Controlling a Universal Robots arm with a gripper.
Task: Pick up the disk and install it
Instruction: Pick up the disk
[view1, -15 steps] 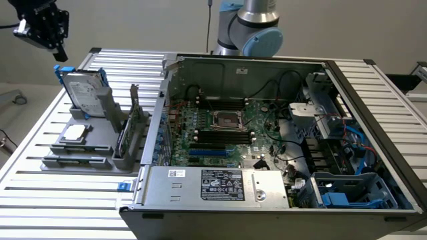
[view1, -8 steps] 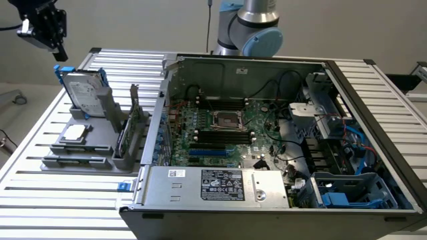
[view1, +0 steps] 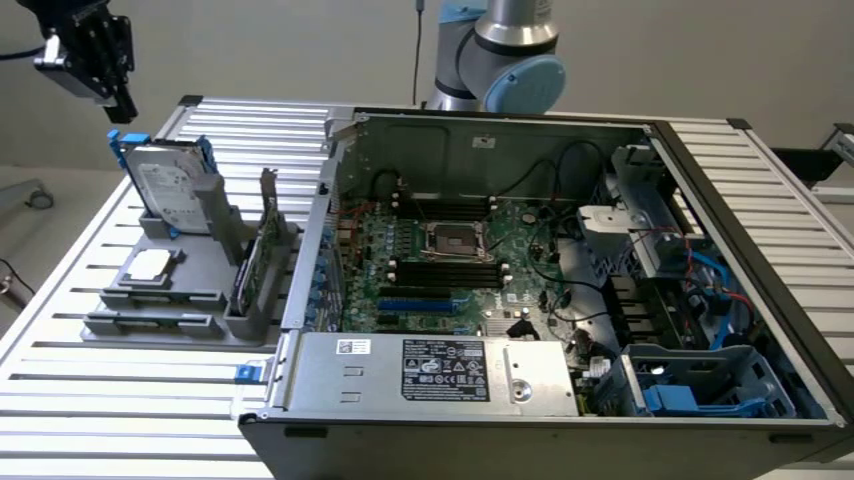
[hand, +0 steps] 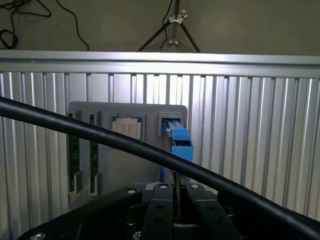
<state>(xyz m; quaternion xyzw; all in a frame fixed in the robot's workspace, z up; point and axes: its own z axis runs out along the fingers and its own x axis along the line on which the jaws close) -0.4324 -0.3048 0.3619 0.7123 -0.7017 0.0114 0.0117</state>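
Gripper (view1: 122, 106) hangs abv disk (view1: 171, 185), not touching; disk upright in holder (view1: 158, 322)

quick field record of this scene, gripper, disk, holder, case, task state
gripper: up in the air above the disk, apart from it, carrying nothing
disk: upright in a slot of the grey holder, blue carrier around it
grey holder: on the slatted table, to the exterior view's left of the case; a small square chip lies flat on it
computer case: side open, motherboard exposed
task state: disk not yet picked up, not installed
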